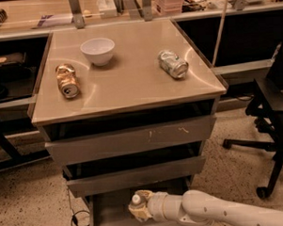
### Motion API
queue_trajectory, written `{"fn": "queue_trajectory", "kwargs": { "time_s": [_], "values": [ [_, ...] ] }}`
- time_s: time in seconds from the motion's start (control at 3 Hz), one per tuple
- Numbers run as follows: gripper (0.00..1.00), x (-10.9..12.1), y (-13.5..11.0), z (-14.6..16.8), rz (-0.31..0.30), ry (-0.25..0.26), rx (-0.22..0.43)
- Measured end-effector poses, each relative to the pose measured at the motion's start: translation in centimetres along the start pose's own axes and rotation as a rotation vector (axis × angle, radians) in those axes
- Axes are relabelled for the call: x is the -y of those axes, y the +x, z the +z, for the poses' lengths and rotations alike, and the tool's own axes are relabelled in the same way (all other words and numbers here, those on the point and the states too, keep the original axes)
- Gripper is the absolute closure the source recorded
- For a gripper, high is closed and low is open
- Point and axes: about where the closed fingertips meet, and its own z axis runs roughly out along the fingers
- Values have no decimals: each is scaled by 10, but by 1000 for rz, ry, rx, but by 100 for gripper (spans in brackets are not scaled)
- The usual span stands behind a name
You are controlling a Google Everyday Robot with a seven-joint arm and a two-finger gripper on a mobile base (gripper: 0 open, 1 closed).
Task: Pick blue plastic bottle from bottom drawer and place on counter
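Note:
The bottom drawer (107,219) is pulled out below the two upper drawers, showing its flat grey floor. My gripper (138,208) reaches in from the lower right on a white arm and sits over the drawer's middle. It is shut on the blue plastic bottle (136,199). Only the bottle's white cap and neck show above the fingers; the body is hidden by them. The beige counter (131,84) is the cabinet top, well above the gripper.
On the counter lie a gold can (67,80) at the left, a white bowl (98,50) at the back and a crushed silver can (173,63) at the right. A black office chair (273,123) stands to the right. A wooden bench (33,16) runs behind.

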Motion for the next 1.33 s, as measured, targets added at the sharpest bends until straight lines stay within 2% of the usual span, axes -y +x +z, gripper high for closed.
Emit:
{"fn": "queue_trajectory", "kwargs": {
  "time_s": [0.33, 0.67, 1.0, 1.33],
  "values": [
    [100, -8, -43, -24, -17, 4, 45],
    [100, -14, -88, -50, -42, 24, 59],
    [100, -16, -140, -79, -107, 53, 48],
    [100, -16, -140, -79, -107, 53, 48]
  ]
}}
